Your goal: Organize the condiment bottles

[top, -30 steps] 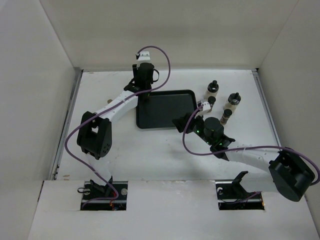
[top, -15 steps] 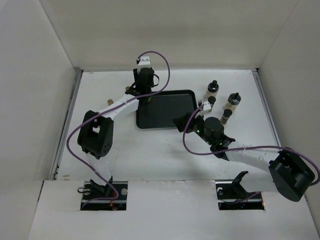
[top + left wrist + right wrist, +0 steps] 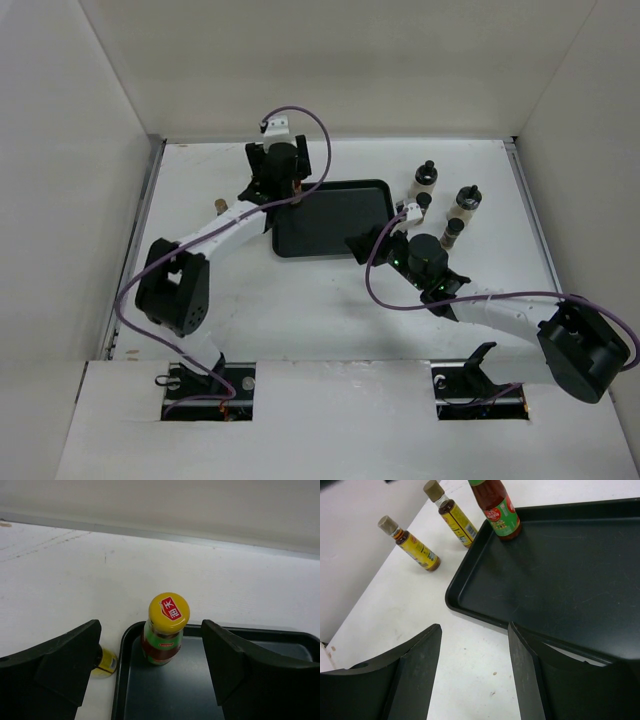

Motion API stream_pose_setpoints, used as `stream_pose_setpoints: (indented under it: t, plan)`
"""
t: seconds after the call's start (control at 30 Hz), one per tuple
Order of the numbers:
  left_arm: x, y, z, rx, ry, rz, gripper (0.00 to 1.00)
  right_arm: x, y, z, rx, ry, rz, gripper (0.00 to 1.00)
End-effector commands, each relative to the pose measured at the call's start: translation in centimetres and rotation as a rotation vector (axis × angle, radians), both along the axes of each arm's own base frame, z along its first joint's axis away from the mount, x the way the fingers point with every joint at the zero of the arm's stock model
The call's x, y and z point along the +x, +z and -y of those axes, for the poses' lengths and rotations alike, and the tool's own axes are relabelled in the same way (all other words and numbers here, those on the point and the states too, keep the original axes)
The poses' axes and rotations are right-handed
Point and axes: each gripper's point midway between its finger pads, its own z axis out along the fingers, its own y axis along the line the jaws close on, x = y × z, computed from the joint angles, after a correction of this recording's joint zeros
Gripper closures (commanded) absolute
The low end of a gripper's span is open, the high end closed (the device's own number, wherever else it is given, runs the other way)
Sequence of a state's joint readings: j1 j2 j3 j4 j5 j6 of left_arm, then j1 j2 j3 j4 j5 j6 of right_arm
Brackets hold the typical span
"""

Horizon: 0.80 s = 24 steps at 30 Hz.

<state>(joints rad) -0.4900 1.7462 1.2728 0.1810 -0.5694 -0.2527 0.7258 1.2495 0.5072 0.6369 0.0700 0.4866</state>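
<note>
Found tall red-labelled, yellow-capped glass bottle [image 3: 165, 630] upright in left corner of flat black rectangular tray [image 3: 210, 695], centre frame. Saw left gripper [image 3: 150, 647] spread wide, clear of it; right gripper [image 3: 472, 635] likewise agape, lower frame. Spotted two yellow-labelled dark bottles [image 3: 454, 515] upper left, off tray.

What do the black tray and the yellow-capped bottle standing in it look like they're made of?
The tray looks like black plastic or coated metal: soft sheen, rounded rim. The bottle seems clear glass or plastic, red contents showing through; its glossy yellow cap is probably plastic.
</note>
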Motion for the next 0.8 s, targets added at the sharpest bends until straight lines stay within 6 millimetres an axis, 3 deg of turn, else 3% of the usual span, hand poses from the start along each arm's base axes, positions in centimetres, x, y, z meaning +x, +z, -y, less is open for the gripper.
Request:
stream_pose_setpoints:
  t: [0.0, 0.07, 0.1, 0.2, 0.27, 0.33, 0.5, 0.77]
  plan:
    - [-2.9, 9.9, -1.0, -0.124, 0.016, 0.21, 0.19, 0.4, 2.0, 0.2, 0.044, -0.014, 0.056, 0.38]
    - [-4.2, 10.4, -2.1, -0.138, 0.038, 0.225, 0.21, 0.4, 2.0, 0.2, 0.045, -0.014, 0.057, 0.38]
    - [-4.9, 10.1, -2.9, -0.15, 0.053, 0.22, 0.28, 0.3, 2.1, 0.2, 0.046, -0.014, 0.059, 0.38]
    - [-5.9, 7.7, -4.2, -0.174, 0.07, 0.166, 0.48, 0.3, 2.2, 0.2, 0.045, -0.013, 0.059, 0.37]
    - [-5.8, 5.3, -5.7, -0.166, 0.105, 0.098, 0.53, 0.3, 2.3, 0.1, 0.05, -0.014, 0.063, 0.37]
    - [-5.4, 3.8, -6.5, -0.163, 0.126, 0.058, 0.54, 0.4, 2.2, 0.1, 0.047, -0.014, 0.06, 0.37]
    - [-3.2, 2.0, -7.1, -0.131, 0.145, 0.003, 0.44, 0.6, 1.8, -0.1, 0.037, -0.012, 0.054, 0.37]
    - [-0.9, -0.6, -7.5, -0.112, 0.154, -0.058, 0.43, 0.6, 1.5, -0.3, 0.032, -0.003, 0.046, 0.36]
